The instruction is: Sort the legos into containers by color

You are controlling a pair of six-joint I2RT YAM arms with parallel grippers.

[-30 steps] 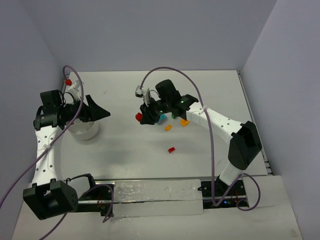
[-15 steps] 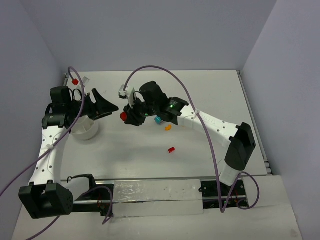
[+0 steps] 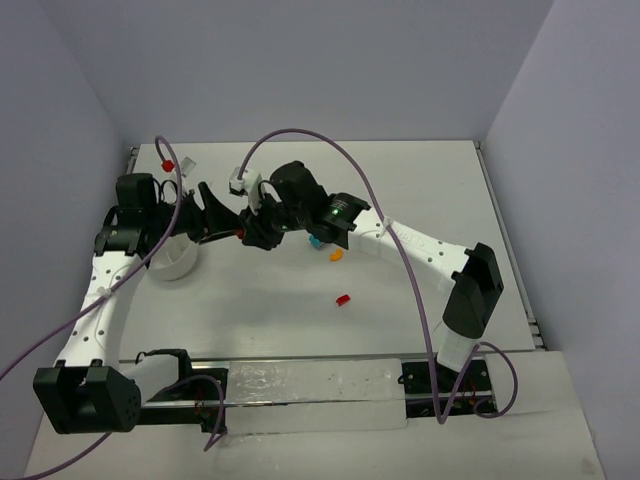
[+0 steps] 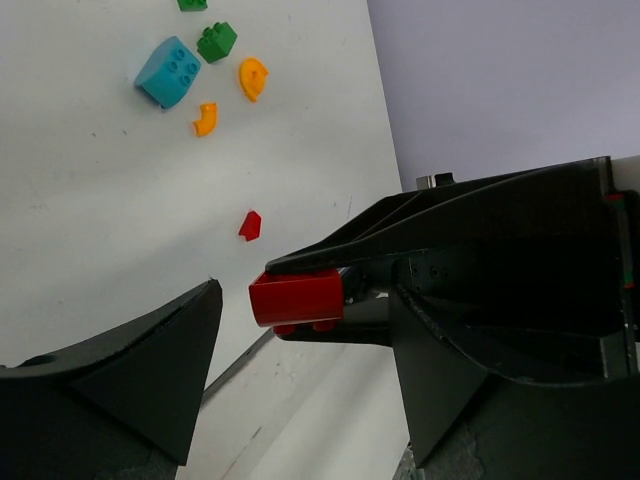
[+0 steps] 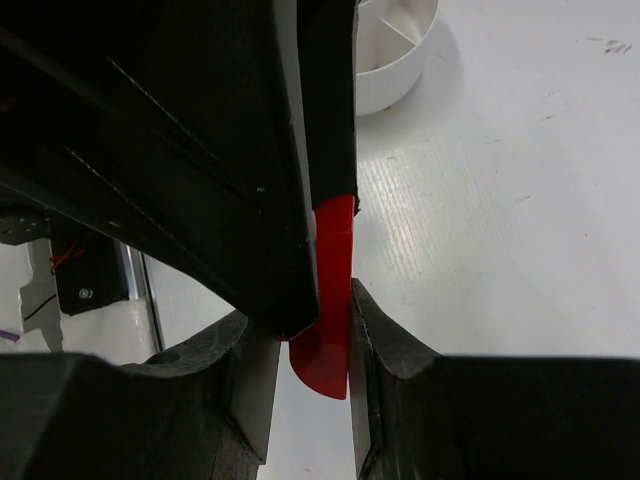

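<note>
While jaws of the right gripper (image 5: 318, 335) clamp a red lego (image 4: 295, 298), those of the left gripper (image 4: 240, 280) gape, seemingly around it

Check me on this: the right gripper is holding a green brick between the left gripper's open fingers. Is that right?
Not quite. The brick is red, not green, as the left wrist view shows plainly. The rest stands: it is held by the right gripper, between the open fingers of the left gripper.
</note>
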